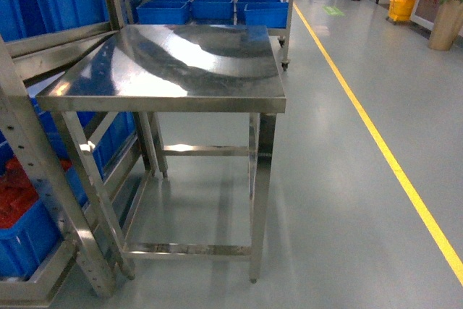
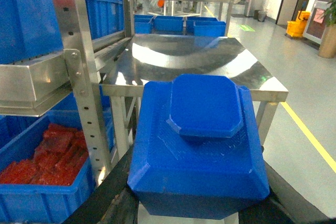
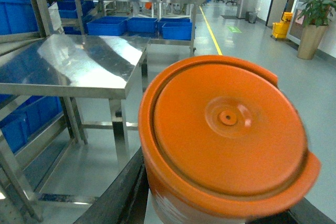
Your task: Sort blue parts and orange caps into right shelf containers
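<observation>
In the left wrist view a chunky blue part [image 2: 199, 129] with a raised octagonal top sits between black fingers [image 2: 113, 187]. My left gripper [image 2: 197, 203] is shut on it. The right wrist view shows a round orange cap [image 3: 226, 124] with white print low on its side. My right gripper [image 3: 215, 208] is shut on it, a black finger [image 3: 118, 195] against its left side. Neither gripper shows in the head view. Blue crates [image 1: 210, 9] stand on the far rack. I cannot tell which crates are the right shelf containers.
A bare steel table [image 1: 173, 63] stands ahead. Left of it is a steel shelf [image 1: 43, 171] with blue crates, and a low crate [image 2: 47, 203] holds heaped red items. A yellow floor line [image 1: 376, 135] runs along the open aisle on the right.
</observation>
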You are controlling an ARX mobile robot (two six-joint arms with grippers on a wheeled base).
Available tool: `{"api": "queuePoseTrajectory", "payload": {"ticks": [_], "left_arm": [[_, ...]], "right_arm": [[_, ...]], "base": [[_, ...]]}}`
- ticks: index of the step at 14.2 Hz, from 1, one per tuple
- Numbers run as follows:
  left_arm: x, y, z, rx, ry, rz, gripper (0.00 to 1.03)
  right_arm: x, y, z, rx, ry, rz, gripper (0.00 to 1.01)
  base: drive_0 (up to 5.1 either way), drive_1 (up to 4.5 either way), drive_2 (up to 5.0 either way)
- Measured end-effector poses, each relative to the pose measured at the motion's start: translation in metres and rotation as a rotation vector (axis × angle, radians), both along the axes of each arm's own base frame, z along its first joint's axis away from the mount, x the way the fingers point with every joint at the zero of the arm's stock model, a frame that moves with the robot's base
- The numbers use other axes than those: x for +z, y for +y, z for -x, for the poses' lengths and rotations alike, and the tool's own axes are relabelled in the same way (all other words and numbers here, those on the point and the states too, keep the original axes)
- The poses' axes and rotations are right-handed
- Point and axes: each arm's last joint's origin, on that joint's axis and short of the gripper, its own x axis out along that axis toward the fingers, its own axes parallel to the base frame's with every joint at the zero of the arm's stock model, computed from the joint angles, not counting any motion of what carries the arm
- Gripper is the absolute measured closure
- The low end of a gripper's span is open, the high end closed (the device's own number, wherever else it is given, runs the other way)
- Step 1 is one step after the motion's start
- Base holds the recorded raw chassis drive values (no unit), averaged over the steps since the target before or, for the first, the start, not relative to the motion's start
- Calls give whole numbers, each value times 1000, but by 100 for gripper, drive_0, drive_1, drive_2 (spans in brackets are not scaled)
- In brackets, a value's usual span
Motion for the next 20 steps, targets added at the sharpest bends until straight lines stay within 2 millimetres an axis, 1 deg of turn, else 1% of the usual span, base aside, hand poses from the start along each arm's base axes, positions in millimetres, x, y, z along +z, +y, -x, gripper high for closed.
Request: {"api": "queuePoseTrajectory", "payload": {"ticks": [5,20], "left_arm": [[0,0,0,0,0,0,60],[0,0,0,1,-2,0,60]], "right_arm": [[0,0,0,-2,1,0,58],[0,0,0,0,-5,0,58]], "base": [[-3,422,-427],[-467,120,374]]}}
